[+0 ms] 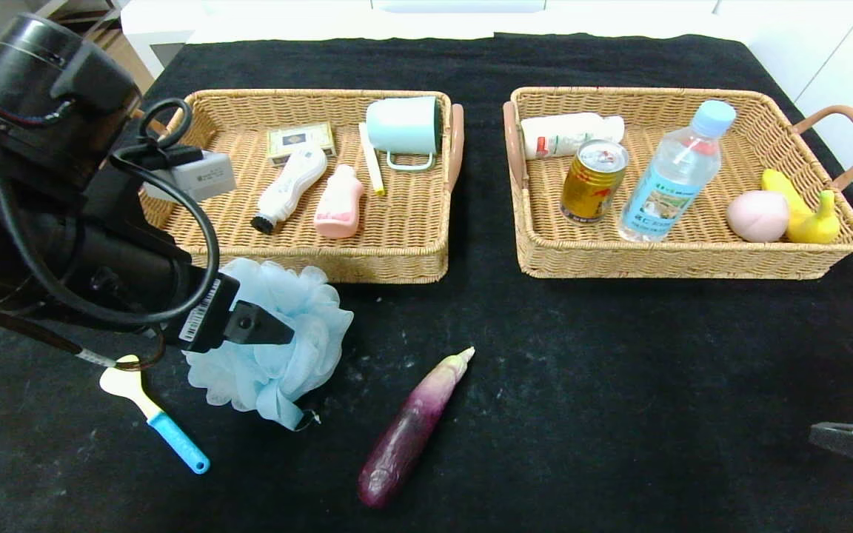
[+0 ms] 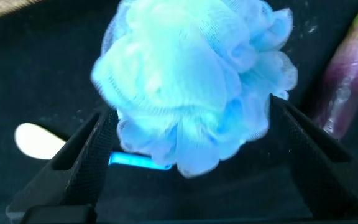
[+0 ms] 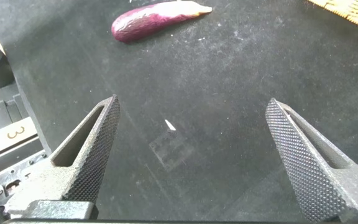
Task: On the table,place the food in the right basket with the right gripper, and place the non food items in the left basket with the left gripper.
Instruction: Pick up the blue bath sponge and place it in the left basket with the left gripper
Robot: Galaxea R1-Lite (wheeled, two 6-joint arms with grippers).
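Most food already sits in the right basket (image 1: 693, 255): gold can (image 1: 593, 180), water bottle (image 1: 674, 174), peach (image 1: 757, 215), banana (image 1: 804, 211). The eggplant (image 1: 412, 429) lies on the bench (image 1: 619, 414), which is open around it. The left hand (image 2: 191, 143), fingers apart, straddles the blue bath pouf (image 1: 271, 340), ungripped; the left basket (image 1: 367, 263) is at its 12 o'clock, the scoop (image 1: 152, 414) at its 7. The right hand (image 3: 194, 155) hovers spread.
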